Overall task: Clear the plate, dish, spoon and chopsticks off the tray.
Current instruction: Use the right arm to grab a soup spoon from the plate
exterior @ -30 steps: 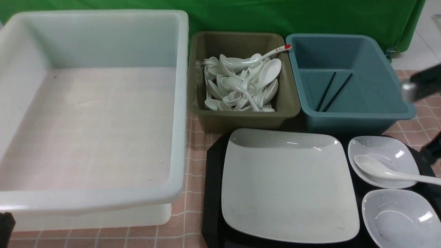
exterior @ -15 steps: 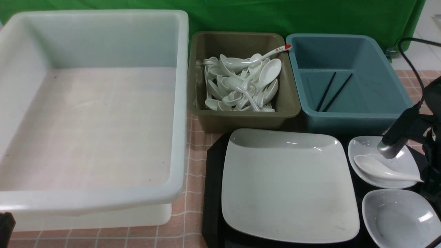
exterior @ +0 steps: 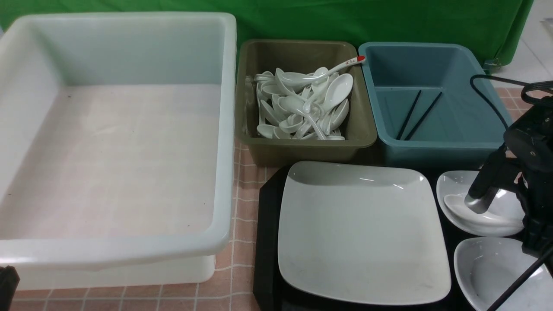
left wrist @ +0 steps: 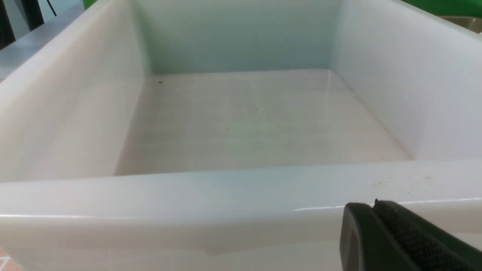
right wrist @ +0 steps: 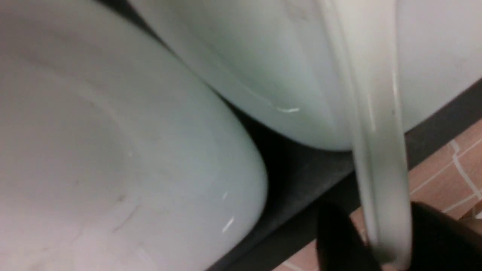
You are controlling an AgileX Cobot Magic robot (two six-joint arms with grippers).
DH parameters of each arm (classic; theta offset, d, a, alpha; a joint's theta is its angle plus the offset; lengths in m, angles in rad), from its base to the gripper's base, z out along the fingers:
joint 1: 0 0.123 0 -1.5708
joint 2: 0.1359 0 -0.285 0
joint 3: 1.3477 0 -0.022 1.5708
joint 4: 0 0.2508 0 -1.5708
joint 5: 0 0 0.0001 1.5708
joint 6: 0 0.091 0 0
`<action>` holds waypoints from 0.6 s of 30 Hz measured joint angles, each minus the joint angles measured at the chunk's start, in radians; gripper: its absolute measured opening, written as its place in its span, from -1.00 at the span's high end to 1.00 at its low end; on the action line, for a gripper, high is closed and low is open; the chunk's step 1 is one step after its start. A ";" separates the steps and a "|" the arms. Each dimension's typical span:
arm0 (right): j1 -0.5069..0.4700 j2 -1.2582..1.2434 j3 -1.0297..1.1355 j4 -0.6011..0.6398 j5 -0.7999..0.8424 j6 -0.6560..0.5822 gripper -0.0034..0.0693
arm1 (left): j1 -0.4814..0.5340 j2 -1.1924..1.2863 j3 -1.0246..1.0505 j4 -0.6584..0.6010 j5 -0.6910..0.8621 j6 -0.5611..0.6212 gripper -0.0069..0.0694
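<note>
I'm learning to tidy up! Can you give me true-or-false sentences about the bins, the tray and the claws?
1. The black chopsticks lie in the blue plastic bin. True.
2. The big white plastic tub is full of spoons. False: nothing lies in it; the pile of white spoons is in the olive plastic bin.
3. The large square white plate sits on the black rectangular plastic tray. True.
4. The right claw is over the plate. False: it has the handle of the plain white soup spoon, lying in a small white dish, between its fingers.
5. The left claw is wide open. False: it is shut.
</note>
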 joint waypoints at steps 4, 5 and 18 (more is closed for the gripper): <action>0.003 0.003 -0.035 -0.002 0.085 0.000 0.41 | 0.000 0.000 0.000 0.000 0.000 -0.001 0.81; 0.011 0.003 -0.063 -0.004 0.137 -0.002 0.41 | 0.000 0.000 0.000 0.000 0.000 -0.001 0.81; 0.177 -0.118 -0.426 0.260 0.194 0.047 0.41 | 0.000 0.000 0.000 0.000 0.000 -0.001 0.81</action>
